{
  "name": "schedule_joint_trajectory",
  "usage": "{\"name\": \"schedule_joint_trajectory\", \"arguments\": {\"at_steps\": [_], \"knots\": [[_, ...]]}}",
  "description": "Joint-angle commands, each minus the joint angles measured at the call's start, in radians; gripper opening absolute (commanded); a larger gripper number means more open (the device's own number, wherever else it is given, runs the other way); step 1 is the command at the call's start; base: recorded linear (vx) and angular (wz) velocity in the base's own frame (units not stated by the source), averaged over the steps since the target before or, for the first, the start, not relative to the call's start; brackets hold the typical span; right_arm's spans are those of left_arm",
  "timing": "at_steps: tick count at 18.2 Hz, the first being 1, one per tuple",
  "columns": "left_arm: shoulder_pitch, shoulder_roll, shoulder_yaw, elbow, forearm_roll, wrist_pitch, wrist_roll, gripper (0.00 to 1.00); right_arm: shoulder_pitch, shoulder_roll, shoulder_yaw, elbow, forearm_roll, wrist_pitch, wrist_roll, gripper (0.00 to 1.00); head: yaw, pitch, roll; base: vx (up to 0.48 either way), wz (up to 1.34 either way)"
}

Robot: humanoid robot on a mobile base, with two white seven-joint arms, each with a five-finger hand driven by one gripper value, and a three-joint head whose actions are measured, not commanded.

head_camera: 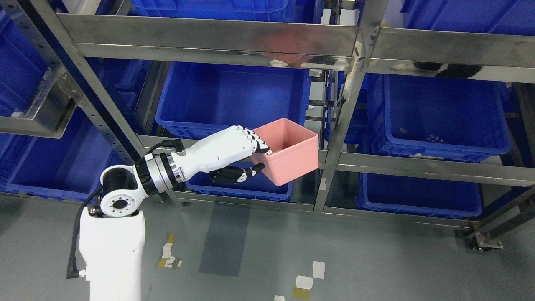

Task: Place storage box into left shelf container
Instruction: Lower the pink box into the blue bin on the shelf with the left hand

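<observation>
Blue bins fill the steel shelf (pixel 217 39). The left middle container (pixel 234 98) looks bare inside, and the right one (pixel 439 117) holds a small dark cluster too small to make out. Lower bins (pixel 418 194) sit beneath, their contents hidden. The pink storage box (pixel 288 152), open-topped and with nothing inside, hangs tilted in front of the shelf rail, just below the left container's front edge. The left hand (pixel 236 154) grips its near wall, fingers (pixel 259 142) hooked over the rim, thumb pressed underneath.

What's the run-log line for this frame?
left hand: shut on pink storage box | box: held before rack, open side up | blue shelf container: behind, not entered
</observation>
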Motion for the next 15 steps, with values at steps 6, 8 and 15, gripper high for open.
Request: {"name": "schedule_joint_trajectory", "arguments": {"at_steps": [6,8,15], "knots": [[-0.046,0.017,0.212,0.349,-0.078,-0.001,0.004,0.04,0.008,-0.017,0.000,-0.017,-0.003,-0.001,0.001,1.00,0.0000,0.000,0.000,0.039,-0.14],[-0.072,0.017,0.212,0.406,-0.114,-0.001,0.016,0.04,0.008,-0.017,0.000,-0.017,-0.003,-0.001,0.001,1.00,0.0000,0.000,0.000,0.057,-0.21],[-0.171,0.055,0.218,0.590,-0.170,-0.001,0.028,0.04,0.008,-0.017,0.000,-0.017,-0.003,-0.001,0.001,1.00,0.0000,0.000,0.000,0.076,-0.18]]}}
